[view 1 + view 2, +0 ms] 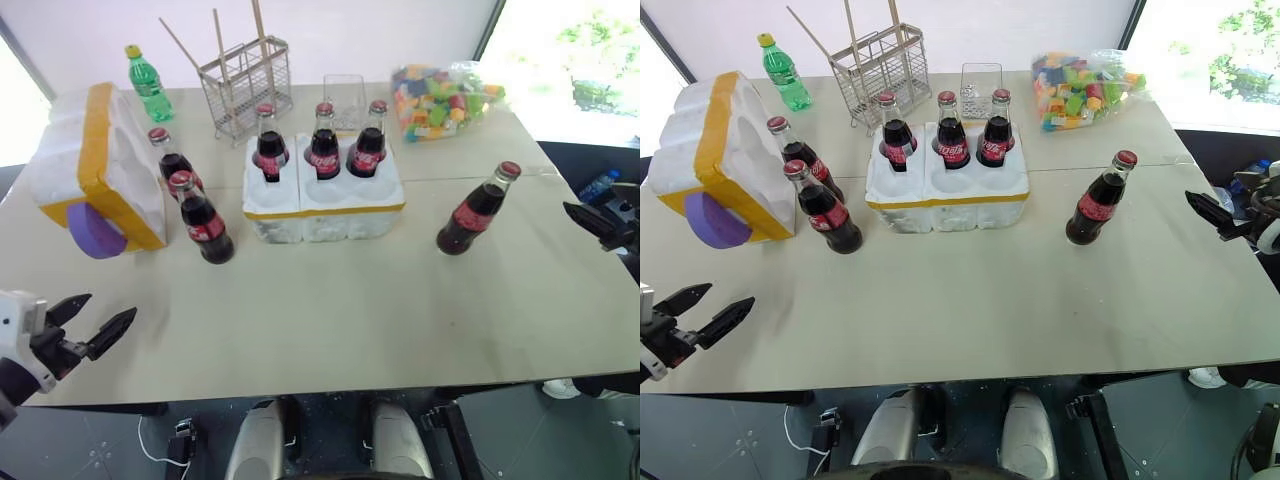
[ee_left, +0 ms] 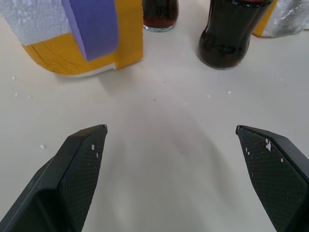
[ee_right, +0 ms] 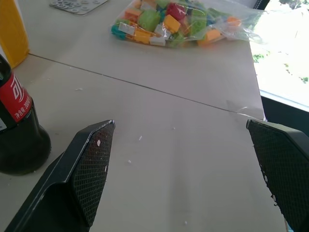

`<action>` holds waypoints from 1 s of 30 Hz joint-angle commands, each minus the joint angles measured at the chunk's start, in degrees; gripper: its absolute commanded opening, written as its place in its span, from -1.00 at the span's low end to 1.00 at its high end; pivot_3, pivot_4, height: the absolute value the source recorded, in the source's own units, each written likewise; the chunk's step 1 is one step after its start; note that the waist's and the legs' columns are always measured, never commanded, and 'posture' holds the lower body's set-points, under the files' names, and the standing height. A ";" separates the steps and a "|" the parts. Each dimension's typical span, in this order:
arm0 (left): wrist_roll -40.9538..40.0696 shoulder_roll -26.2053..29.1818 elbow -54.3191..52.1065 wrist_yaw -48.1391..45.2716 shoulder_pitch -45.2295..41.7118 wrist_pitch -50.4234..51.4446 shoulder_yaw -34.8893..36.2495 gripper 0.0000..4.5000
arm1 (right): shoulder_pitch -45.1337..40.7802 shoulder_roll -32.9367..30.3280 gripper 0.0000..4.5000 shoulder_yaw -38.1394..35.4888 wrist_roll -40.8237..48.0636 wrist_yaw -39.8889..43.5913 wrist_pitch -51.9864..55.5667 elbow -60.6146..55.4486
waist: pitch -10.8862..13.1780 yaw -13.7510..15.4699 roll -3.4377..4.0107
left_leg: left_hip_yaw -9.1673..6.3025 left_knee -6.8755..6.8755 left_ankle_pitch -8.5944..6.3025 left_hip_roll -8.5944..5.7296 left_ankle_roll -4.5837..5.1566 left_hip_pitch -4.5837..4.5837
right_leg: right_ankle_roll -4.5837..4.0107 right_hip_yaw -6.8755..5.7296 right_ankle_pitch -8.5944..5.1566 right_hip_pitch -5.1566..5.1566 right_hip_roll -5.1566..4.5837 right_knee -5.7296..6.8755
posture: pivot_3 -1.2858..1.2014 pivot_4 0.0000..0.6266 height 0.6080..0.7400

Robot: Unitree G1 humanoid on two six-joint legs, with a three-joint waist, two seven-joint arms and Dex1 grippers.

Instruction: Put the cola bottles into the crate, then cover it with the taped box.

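The white crate (image 1: 322,205) with its thin yellow band stands mid-table, and three cola bottles (image 1: 324,150) sit in its back row of holes. Two more cola bottles (image 1: 205,222) stand on the table just left of it, beside the taped box (image 1: 100,170), which lies on its side with the purple disc facing me. A single cola bottle (image 1: 475,212) is on the table to the crate's right. My left gripper (image 1: 108,307) hovers open near the front left edge, holding nothing. Out at the right edge, my right gripper (image 3: 181,125) is open and empty, the lone bottle (image 3: 17,135) beside it.
Along the back stand a green plastic bottle (image 1: 148,85), a wire basket (image 1: 245,85) with sticks, a clear container (image 1: 343,95) and a bag of coloured blocks (image 1: 445,98). Bare tabletop (image 1: 350,320) stretches in front of the crate.
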 commanded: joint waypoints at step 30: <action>5.83 1.66 7.50 2.70 -32.18 -3.50 -23.09 0.99 | -37.92 -7.36 1.00 18.20 12.40 36.30 28.50 -15.09 | 0.09 0.28 0.25 | 0.32 0.09 0.11 0.04 -0.12 -0.11 | 0.25 0.13 0.18 -0.02 -0.02 0.23 | 0.03 -0.52 0.94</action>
